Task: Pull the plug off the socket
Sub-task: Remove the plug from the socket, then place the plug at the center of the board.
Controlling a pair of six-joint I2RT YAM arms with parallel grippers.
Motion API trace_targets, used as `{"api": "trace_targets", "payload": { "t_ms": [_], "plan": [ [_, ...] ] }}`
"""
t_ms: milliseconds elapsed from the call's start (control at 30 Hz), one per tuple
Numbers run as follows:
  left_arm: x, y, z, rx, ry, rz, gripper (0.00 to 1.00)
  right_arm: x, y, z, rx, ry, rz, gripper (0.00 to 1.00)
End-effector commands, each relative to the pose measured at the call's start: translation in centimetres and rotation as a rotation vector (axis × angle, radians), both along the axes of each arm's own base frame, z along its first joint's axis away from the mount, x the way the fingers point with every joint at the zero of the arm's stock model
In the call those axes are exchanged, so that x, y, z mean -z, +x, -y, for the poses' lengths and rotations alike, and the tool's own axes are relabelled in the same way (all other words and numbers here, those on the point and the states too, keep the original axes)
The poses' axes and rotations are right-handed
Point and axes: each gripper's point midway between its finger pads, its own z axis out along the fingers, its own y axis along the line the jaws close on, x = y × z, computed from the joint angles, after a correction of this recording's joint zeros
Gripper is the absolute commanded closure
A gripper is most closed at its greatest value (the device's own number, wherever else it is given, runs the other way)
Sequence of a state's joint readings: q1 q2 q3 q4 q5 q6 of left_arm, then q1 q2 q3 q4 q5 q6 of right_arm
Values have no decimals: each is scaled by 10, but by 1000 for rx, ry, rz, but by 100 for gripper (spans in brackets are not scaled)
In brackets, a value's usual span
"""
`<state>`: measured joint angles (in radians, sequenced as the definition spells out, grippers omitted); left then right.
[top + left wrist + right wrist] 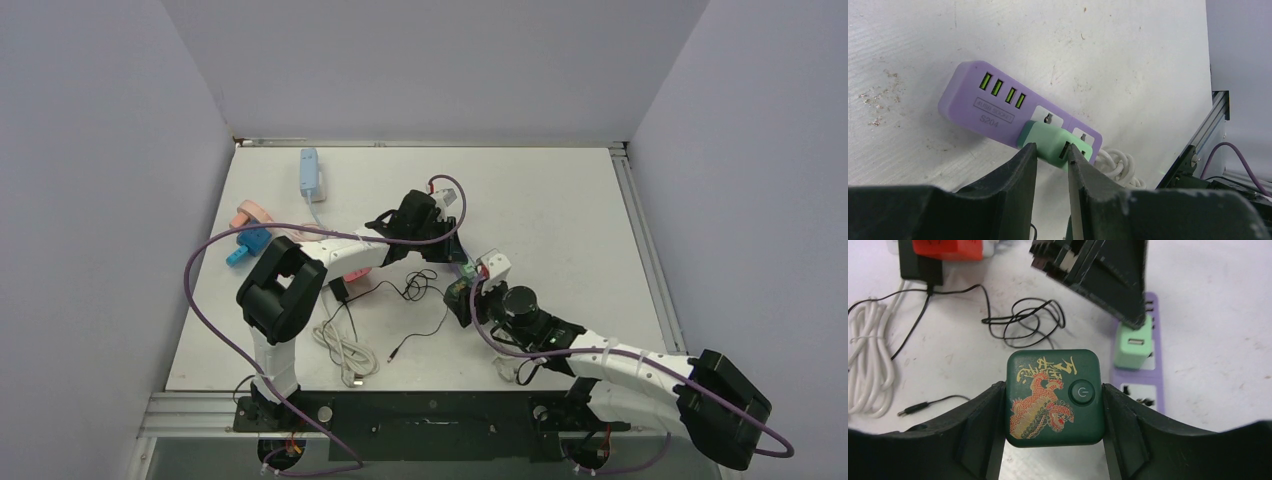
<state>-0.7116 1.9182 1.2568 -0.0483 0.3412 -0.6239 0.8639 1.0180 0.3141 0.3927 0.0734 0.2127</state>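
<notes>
The left gripper (1049, 151), its jaws a narrow slit apart and holding nothing, has its tips at the mint-green plug (1045, 140), which is seated in the purple socket strip (980, 107) on the surface (1128, 55). The right gripper (1054, 395) clamps a dark green dragon-printed device (1048, 407).

Overhead view far; both wrist views close, share socket strip (959, 100).

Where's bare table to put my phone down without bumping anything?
The far right of the white table, between the purple power strip and the metal side rail, is bare; so is the near-left corner. The middle is crowded: the right claw holding a dark green square box, thin black wire, white cable coil.
</notes>
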Motion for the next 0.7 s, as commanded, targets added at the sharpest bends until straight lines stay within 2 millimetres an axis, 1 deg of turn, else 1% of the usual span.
{"api": "trace_targets", "payload": {
  "t_ms": [0,133,300,367,467,667],
  "plan": [
    [60,-34,-25,23,179,-135,76,-16,-18,-21,-22,122,-98,95],
    [57,-34,-24,24,168,-134,76,-10,-35,-25,-14,140,-147,94],
    [56,-34,-23,25,161,-136,76,11,-52,-29,-14,104,-201,91],
    [56,-35,-23,26,162,-134,76,16,-55,-29,-7,89,-203,87],
    [56,-34,-23,25,164,-132,76,21,-56,-28,8,74,-197,81],
    [59,-34,-25,25,173,-134,76,28,-52,-20,61,52,-187,65]
  ]
}}
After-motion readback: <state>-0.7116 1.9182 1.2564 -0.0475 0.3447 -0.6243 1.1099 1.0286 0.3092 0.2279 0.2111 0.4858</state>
